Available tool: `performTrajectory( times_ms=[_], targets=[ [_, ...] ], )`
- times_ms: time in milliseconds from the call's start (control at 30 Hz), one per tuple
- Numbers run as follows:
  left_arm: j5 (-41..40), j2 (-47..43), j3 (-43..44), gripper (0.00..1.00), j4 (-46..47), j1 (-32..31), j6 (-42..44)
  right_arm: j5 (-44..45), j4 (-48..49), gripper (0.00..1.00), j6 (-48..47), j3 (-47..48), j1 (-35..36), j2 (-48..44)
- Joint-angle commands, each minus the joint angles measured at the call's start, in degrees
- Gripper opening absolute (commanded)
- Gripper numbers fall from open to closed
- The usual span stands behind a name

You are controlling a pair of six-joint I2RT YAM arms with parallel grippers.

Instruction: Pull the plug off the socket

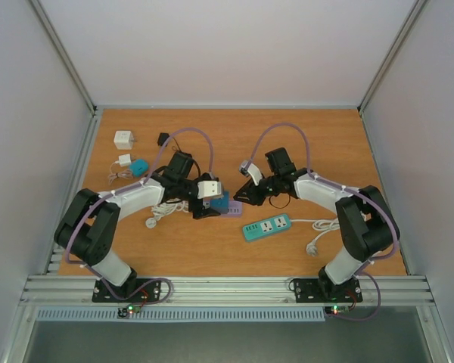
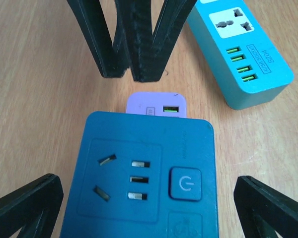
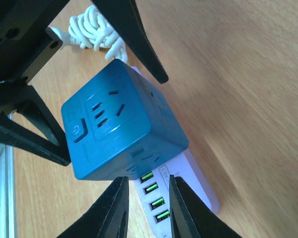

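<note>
Blue cube plug (image 2: pixel 139 178) sits fully seated in the end of the lavender socket strip (image 2: pixel 156 105), lying on the table (image 2: pixel 35 89) between the two arms, so the pull itself is not yet done. The left gripper (image 2: pixel 149 186) is spread wide, one finger on each side of the cube, with daylight showing at both sides; it grips nothing. The right gripper (image 3: pixel 148 181) hangs over the USB end of the strip with its fingers close together and only a narrow gap between them. Whether it presses or pinches the strip, I cannot tell. By my reading, the approach is finished. What is left is closing on the cube, steadying the strip, and drawing the two apart.
</note>
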Motion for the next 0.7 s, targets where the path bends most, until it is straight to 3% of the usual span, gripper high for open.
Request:
performTrajectory(
  times_ms=[0,300,667],
  targets=[
    [0.3,1.4,1.2,0.95,4.3,-0.7,0.6,0.5,-1.9,0.23,4.7,2.5,0.7,2.6],
    [0.6,1.7,0.9,0.85,4.5,-1.3,1.3,1.6,-2.5,0.18,6.9,3.4,2.4,4.9],
    [-0.6,0.4,-1.2,0.82,8.4,-1.6,-0.9,3.4,-2.6,0.17,8.3,4.3,3.3,8.2]
  ],
)
